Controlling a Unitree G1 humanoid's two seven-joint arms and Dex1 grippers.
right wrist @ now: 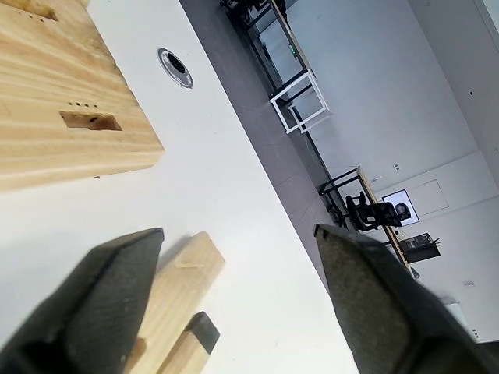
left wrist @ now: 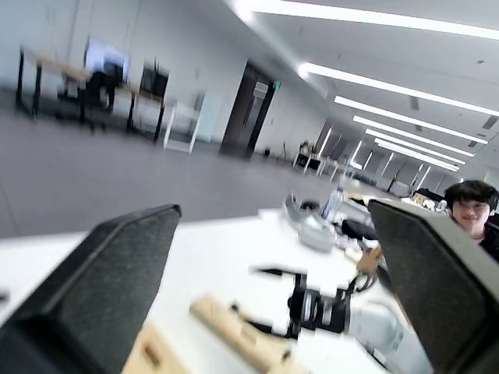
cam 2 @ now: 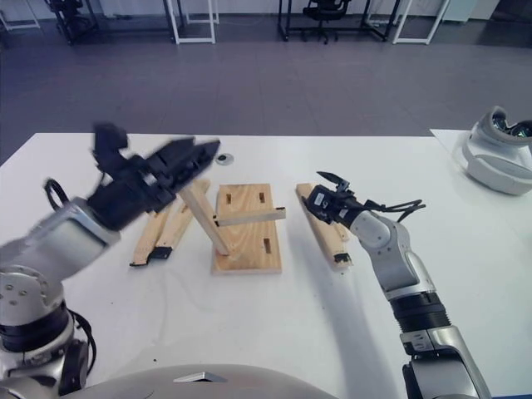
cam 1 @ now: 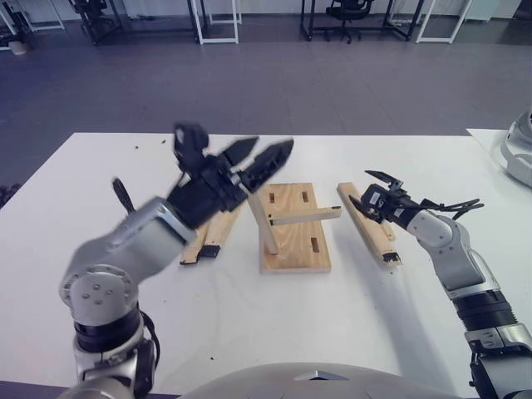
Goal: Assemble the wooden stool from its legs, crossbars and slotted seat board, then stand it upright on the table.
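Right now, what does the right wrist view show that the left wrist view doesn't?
Right wrist adds: the seat board with its slots, close up, and a round hole in the table. Left wrist adds: the right gripper from farther off, open above a leg, and a headset beyond. A wood piece at its edge may be the board; can't tell. Shared: the white table and that leg.

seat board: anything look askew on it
The pale wooden leg on the flat slotted wooden seat board is tilted, its top leaning to the robot's left. A wooden crossbar juts from it to the right, far end joined to nothing.
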